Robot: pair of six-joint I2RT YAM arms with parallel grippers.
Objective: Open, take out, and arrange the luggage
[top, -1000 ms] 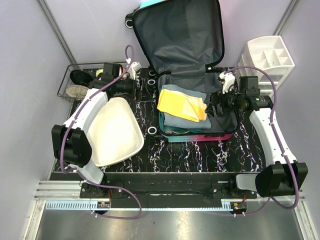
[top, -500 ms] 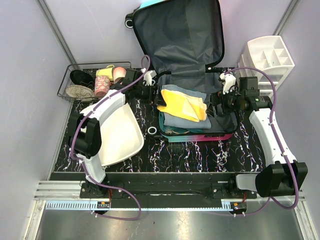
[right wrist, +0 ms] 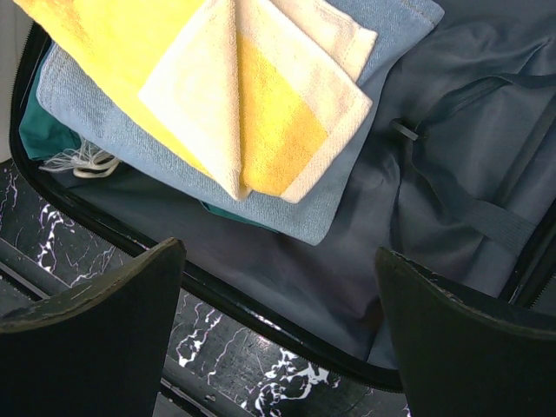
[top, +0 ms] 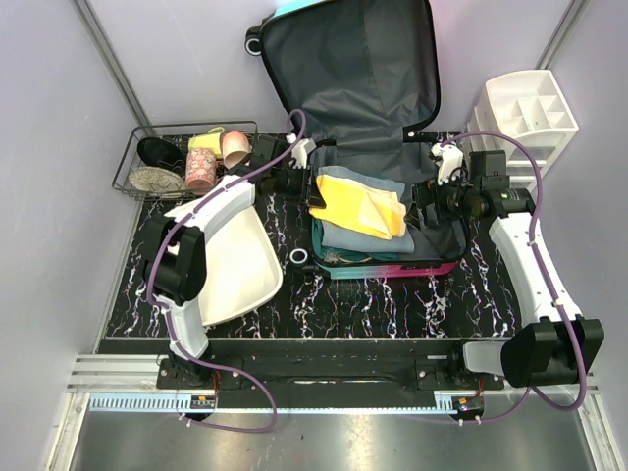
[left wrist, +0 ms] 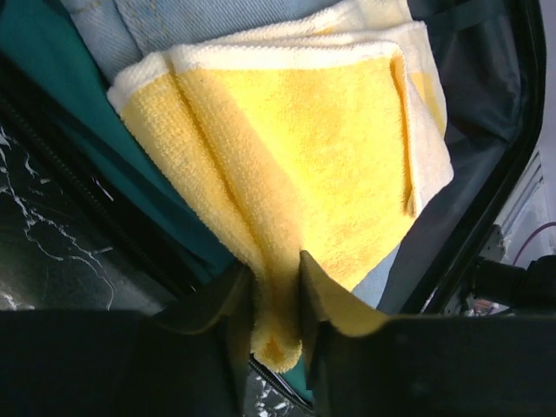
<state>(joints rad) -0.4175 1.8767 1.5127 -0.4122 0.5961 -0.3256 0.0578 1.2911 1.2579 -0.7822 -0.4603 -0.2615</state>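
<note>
**Q:** Where does the task's object lie?
**A:** The luggage [top: 353,69] is at the middle of the far edge of the table [top: 392,304]. It is open, with the lid propped up at the back and the shell flat, so its length runs left to right. Folded clothes lie in the shell, with a yellow towel [top: 358,204] on top of blue denim [top: 343,238].

**Q:** Which arm is engaged?
**A:** The left. The left end effector [left wrist: 276,282] reaches in over the shell's left rim. Its fingers [left wrist: 228,300] press on both sides of a fold at the towel's left end, clamped on it. The right end effector [right wrist: 278,339] hangs over the shell's right side, fingers wide apart and holding nothing.

**Q:** On what relation does the coming move turn?
**A:** The towel extends rightward from the left end effector, with its long axis roughly across the table, and it is gripped at one end only. A lift up and towards the table's left edge would probably leave the free end trailing over the denim.

**Q:** What does each view add?
**A:** The top view places both arms but hides the left fingertips. Only the left wrist view shows the pinched fold. The right wrist view best shows the bare grey lining [right wrist: 452,156] beside the pile.
</note>
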